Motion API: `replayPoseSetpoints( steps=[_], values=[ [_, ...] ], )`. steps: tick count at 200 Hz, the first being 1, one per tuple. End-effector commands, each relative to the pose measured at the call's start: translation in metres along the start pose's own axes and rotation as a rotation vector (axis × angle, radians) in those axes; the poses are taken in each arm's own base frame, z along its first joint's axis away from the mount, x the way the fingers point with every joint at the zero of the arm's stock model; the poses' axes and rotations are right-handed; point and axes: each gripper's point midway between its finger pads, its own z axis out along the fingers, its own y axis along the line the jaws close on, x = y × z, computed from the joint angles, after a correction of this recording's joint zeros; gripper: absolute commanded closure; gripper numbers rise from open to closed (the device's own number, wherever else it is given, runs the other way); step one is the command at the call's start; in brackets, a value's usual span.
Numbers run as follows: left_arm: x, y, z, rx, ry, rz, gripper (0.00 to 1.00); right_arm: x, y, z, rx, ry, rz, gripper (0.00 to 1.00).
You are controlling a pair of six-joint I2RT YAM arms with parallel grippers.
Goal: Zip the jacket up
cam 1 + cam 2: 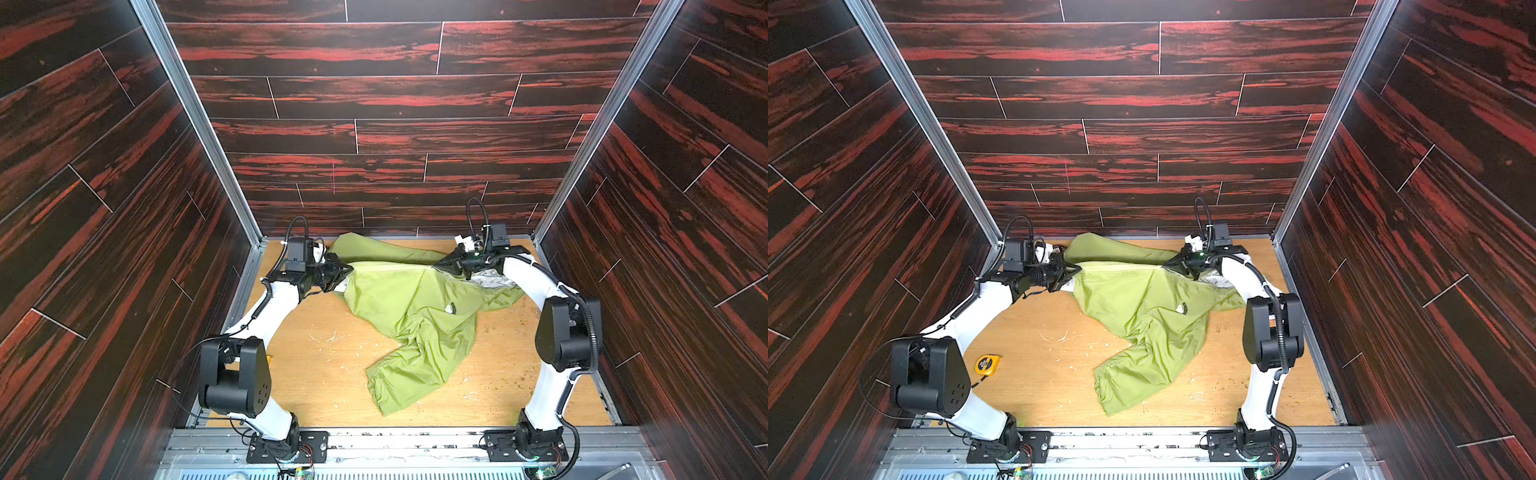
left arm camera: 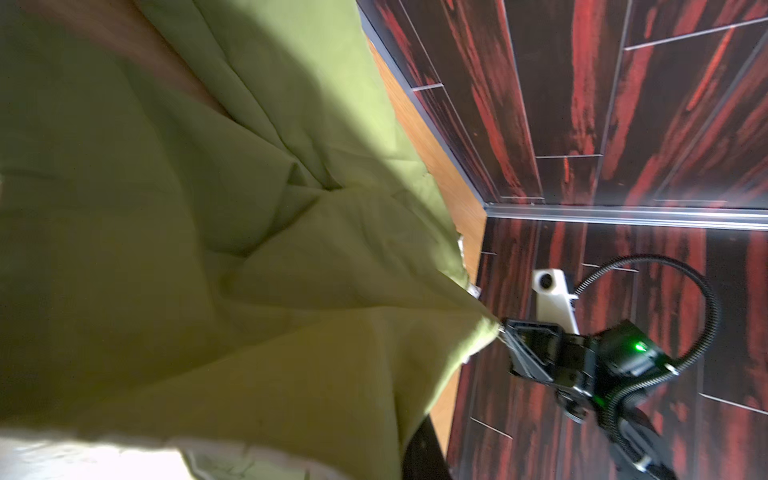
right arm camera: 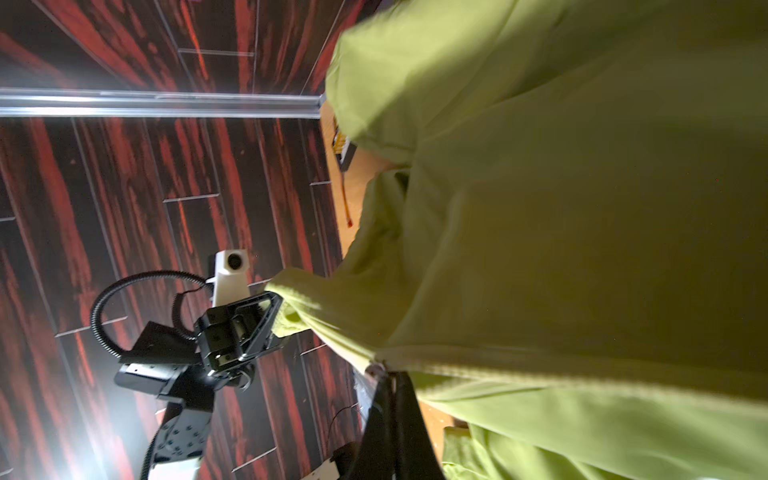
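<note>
Olive-green thin cloth: the jacket (image 1: 415, 307) looks light, limp and slippery, apt to bunch, so stitched edges seem the safest hold. At the far left of the plywood board (image 1: 324, 374) the left gripper (image 1: 345, 272) pinches one edge. The body sags along the far edge, a sleeve trailing toward the near edge. The right gripper (image 1: 437, 264) pinches the other end. Scuffed wood; dark red-streaked walls (image 1: 395, 124) close on three sides.

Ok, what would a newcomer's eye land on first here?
The olive-green jacket, pulled between both arms at the far side of the wooden table, one sleeve trailing toward the near edge. The left gripper and right gripper each pinch an edge of it, shut. A yellow tape measure lies by the left arm's elbow.
</note>
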Motion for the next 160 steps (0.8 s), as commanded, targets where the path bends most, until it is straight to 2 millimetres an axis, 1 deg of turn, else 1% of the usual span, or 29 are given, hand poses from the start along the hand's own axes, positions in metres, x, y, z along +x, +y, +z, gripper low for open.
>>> replayPoseSetpoints(
  steps=[1, 37, 101, 125, 148, 160],
  values=[
    [-0.018, 0.013, -0.007, -0.089, -0.057, 0.032, 1.00, -0.009, -0.009, -0.021, 0.066, -0.040, -0.019, 1.00],
    [-0.028, 0.014, -0.009, -0.137, -0.067, 0.068, 1.00, -0.026, -0.020, -0.042, 0.102, -0.089, -0.012, 1.00],
    [-0.051, 0.004, -0.012, -0.175, -0.109, 0.128, 1.00, -0.054, -0.032, -0.084, 0.129, -0.183, 0.010, 1.00],
    [-0.061, -0.001, -0.014, -0.194, -0.134, 0.157, 1.00, -0.064, -0.037, -0.101, 0.135, -0.220, 0.024, 1.00],
    [-0.076, -0.007, -0.016, -0.209, -0.171, 0.179, 1.00, -0.075, -0.044, -0.119, 0.148, -0.264, 0.044, 1.00],
    [-0.085, -0.012, -0.023, -0.231, -0.201, 0.199, 1.00, -0.081, -0.050, -0.131, 0.165, -0.295, 0.059, 1.00]
  ],
)
